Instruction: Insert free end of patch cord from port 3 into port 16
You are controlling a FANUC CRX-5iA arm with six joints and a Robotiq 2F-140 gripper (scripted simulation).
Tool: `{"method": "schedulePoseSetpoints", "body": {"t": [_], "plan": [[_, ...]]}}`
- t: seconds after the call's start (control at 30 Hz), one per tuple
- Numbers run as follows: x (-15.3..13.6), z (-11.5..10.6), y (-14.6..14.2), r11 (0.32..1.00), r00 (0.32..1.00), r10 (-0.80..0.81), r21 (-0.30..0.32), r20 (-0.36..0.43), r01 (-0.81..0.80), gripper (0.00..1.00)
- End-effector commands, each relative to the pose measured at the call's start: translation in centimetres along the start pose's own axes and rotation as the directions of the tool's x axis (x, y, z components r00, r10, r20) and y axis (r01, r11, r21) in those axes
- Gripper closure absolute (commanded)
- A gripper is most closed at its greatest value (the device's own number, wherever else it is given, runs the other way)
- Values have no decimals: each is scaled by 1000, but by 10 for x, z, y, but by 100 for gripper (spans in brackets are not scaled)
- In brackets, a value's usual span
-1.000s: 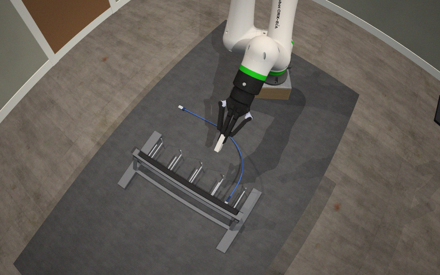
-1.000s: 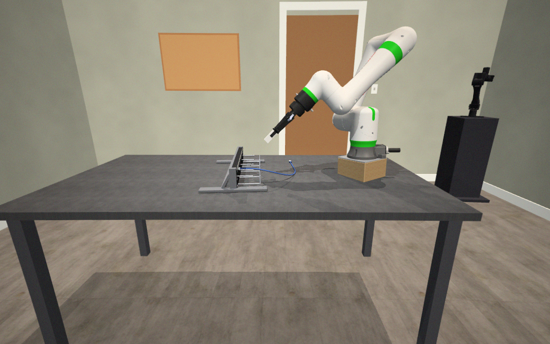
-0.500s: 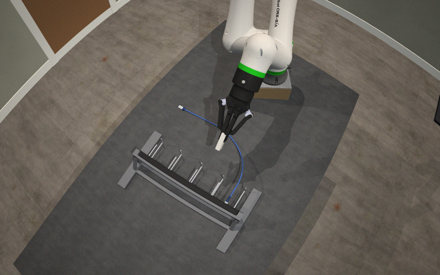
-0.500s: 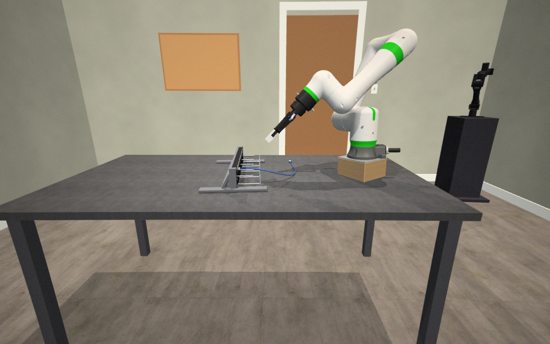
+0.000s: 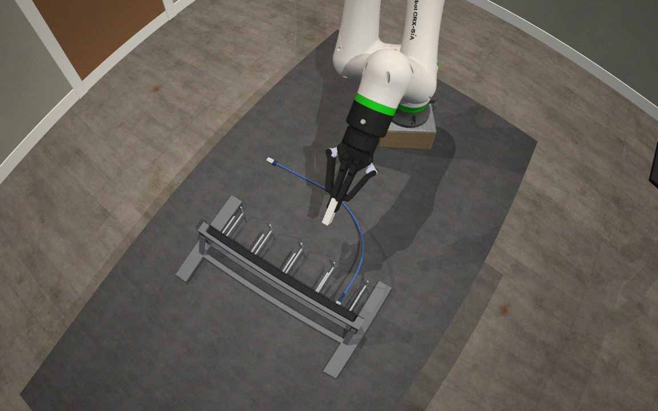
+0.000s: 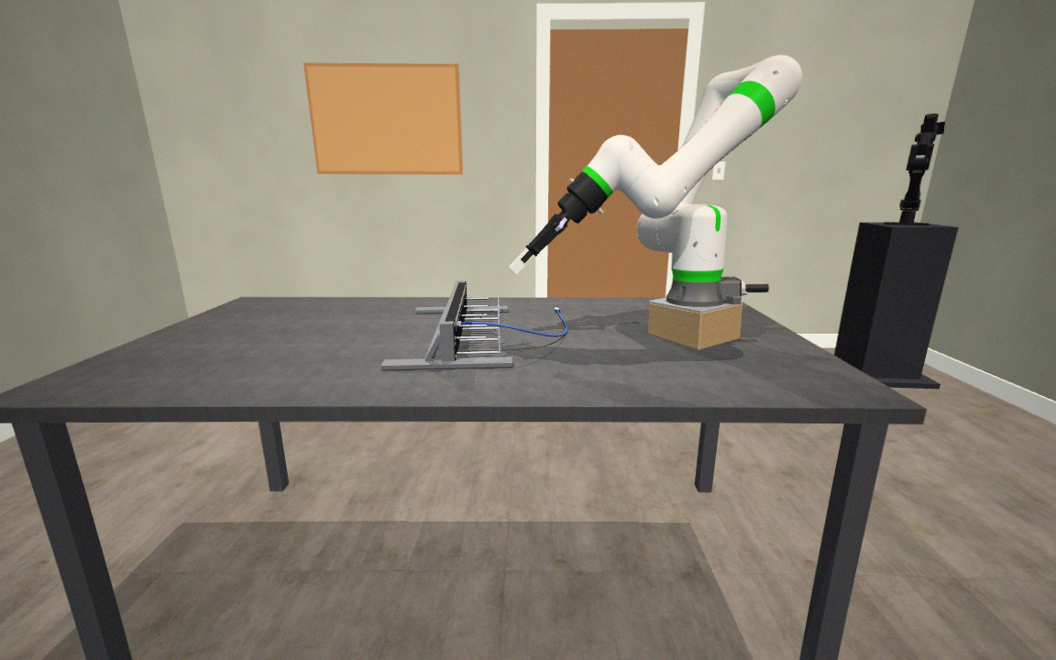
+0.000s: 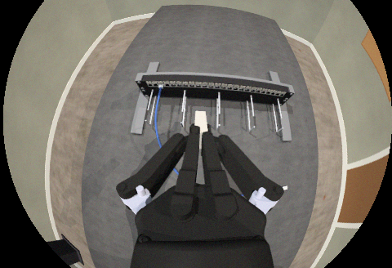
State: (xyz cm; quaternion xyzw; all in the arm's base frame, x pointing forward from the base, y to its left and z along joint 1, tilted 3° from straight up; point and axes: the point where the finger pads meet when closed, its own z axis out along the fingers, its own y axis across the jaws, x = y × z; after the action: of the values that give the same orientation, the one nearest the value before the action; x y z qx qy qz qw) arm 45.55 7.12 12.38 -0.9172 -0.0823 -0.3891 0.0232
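The rack [image 5: 229,209] [image 6: 445,364] [image 7: 287,129] stands upright on its two feet on the table. The blue patch cord [image 5: 362,245] [image 6: 515,329] [image 7: 157,114] runs from a plug [image 5: 338,302] [image 7: 160,86] seated near the row's left end and curves across the table. Its free plug [image 5: 270,160] [image 6: 556,309] [image 7: 285,187] lies on the table between rack and robot base; its latch side is too small to tell. My gripper [image 5: 329,212] [image 6: 520,261] [image 7: 199,118] is shut, pale fingertips together, nothing visible between them. It hangs above the table, short of the rack. Port numbers are unreadable.
Several thin metal cable guides [image 5: 293,258] [image 6: 499,328] [image 7: 218,104] stick out from the rack's port side. The robot stands on a wooden block [image 5: 406,140] [image 6: 693,324]. A black pedestal [image 6: 893,303] stands beyond the table [image 6: 269,353].
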Motion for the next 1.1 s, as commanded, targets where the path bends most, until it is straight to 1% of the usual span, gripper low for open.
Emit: {"method": "schedulePoseSetpoints", "body": {"t": [0.0,0.8,0.93,1.07], "plan": [[-1,0,0,999,983,-4,-34,-181,-3,100],[-2,1,0,999,983,-2,-33,-182,-4,100],[0,8,0,999,983,-2,-33,-182,-4,100],[3,26,1,999,983,-2,-33,-182,-4,100]]}}
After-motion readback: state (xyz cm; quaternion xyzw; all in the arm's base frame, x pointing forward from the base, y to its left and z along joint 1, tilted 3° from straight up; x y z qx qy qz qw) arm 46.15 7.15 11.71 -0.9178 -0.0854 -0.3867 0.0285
